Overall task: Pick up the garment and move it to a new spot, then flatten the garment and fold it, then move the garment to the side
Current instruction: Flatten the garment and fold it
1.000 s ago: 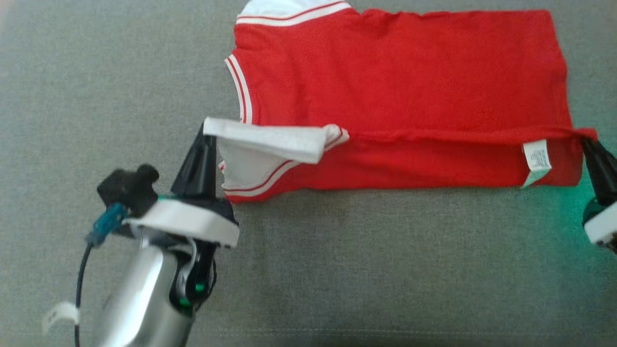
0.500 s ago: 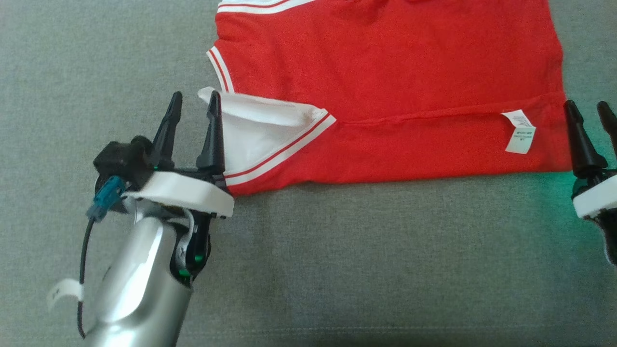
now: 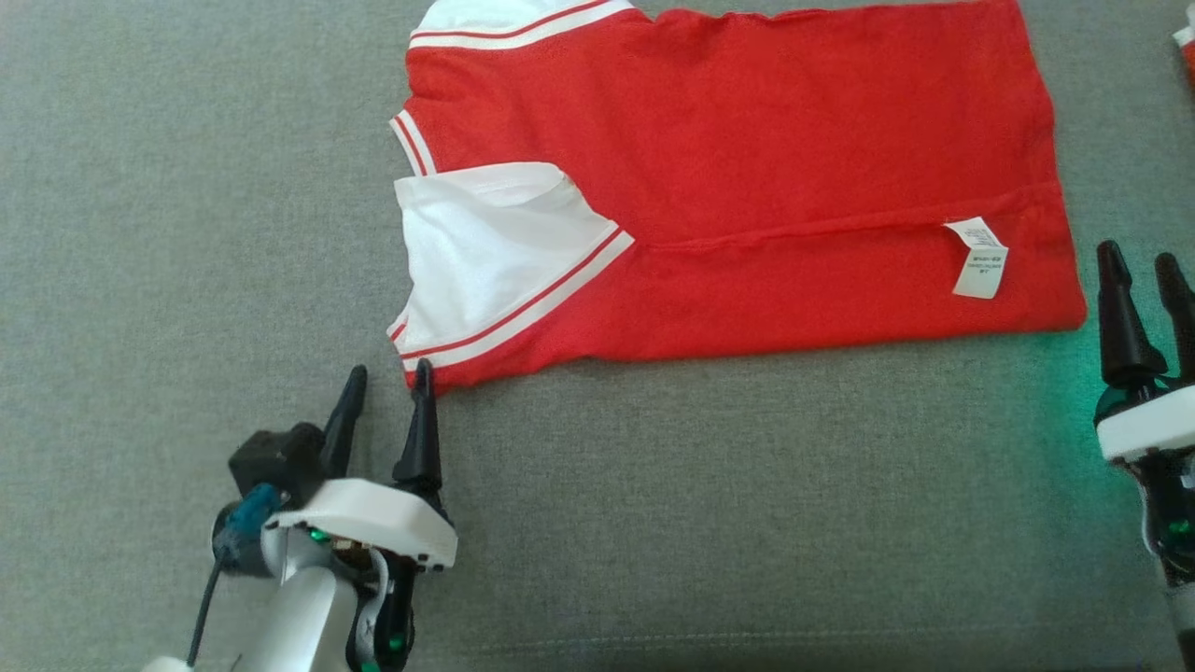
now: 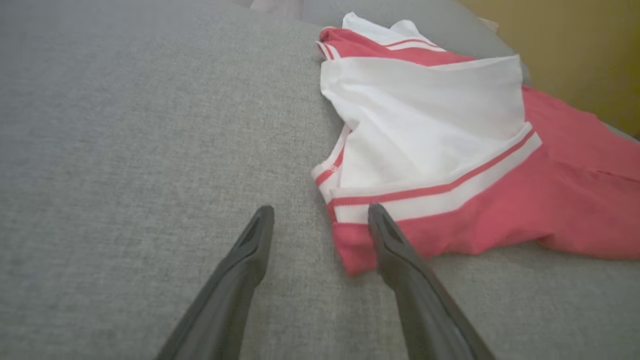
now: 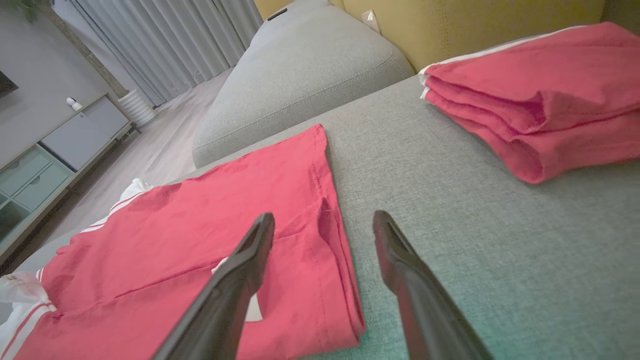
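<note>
Now, left hand (image 3: 390, 369) spread wide, empty, perhaps grazing garment (image 3: 747, 168) corner, right hand (image 3: 1136, 252) likewise wide, empty

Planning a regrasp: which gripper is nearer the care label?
Right. The right gripper is just past the garment edge by the care label; the left gripper is at the opposite end.

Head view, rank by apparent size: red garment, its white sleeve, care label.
1. red garment, by far the largest
2. white sleeve
3. care label, the smallest
All lie flat at similar depth, so nearness doesn't skew the order.
</note>
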`<state>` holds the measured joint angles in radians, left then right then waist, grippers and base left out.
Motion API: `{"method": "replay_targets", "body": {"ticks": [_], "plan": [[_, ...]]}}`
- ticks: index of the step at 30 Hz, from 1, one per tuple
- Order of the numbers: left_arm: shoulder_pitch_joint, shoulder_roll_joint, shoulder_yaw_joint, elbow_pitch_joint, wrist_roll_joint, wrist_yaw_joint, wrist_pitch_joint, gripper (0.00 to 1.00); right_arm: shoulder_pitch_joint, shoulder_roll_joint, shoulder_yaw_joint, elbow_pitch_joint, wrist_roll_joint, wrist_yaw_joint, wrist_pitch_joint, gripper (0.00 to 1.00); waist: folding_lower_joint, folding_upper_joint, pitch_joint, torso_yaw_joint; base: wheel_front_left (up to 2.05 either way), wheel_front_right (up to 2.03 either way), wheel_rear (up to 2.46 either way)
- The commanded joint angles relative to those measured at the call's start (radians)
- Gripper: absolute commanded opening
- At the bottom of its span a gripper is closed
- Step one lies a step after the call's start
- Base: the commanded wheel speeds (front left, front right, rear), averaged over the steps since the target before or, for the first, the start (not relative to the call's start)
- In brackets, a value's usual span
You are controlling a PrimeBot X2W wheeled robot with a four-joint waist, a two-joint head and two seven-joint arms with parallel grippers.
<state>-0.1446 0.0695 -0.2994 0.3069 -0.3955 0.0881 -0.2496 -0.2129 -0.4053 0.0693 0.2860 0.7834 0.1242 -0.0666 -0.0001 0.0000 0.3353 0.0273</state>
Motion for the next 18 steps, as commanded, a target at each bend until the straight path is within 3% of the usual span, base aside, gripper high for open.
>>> {"method": "replay_targets", "body": {"ticks": [1, 9, 10, 12, 18], "plan": [[-0.020, 0.001, 0.028, -0.009, 0.007, 0.002, -0.012, 1.00, 0.005, -0.016, 0.004, -0.024, 0.006, 0.007, -0.014, 1.00, 0.0001, 0.0000, 0.001, -0.002, 0.00, 0.00, 0.00], [-0.076, 0.012, -0.013, 0.136, 0.032, -0.034, 0.005, 1.00, -0.003, -0.017, 0.008, -0.013, -0.002, 0.007, -0.012, 1.00, 0.0001, 0.0000, 0.002, -0.016, 0.00, 0.00, 0.00], [-0.080, 0.013, -0.022, 0.146, 0.035, -0.040, 0.007, 0.75, -0.003, -0.018, 0.009, -0.008, -0.005, 0.007, -0.008, 1.00, 0.0001, 0.0000, -0.001, -0.015, 0.00, 0.00, 0.00], [-0.085, 0.013, -0.035, 0.160, 0.038, -0.053, 0.007, 0.00, -0.001, -0.017, 0.014, 0.007, -0.014, 0.007, 0.003, 1.00, 0.0001, 0.0000, -0.008, -0.012, 0.00, 0.00, 0.00], [-0.086, 0.021, -0.036, 0.157, 0.037, -0.063, -0.001, 0.00, -0.010, 0.004, 0.041, 0.080, -0.038, 0.007, 0.056, 1.00, 0.0001, 0.0000, -0.031, 0.008, 0.00, 0.00, 0.00]]}}
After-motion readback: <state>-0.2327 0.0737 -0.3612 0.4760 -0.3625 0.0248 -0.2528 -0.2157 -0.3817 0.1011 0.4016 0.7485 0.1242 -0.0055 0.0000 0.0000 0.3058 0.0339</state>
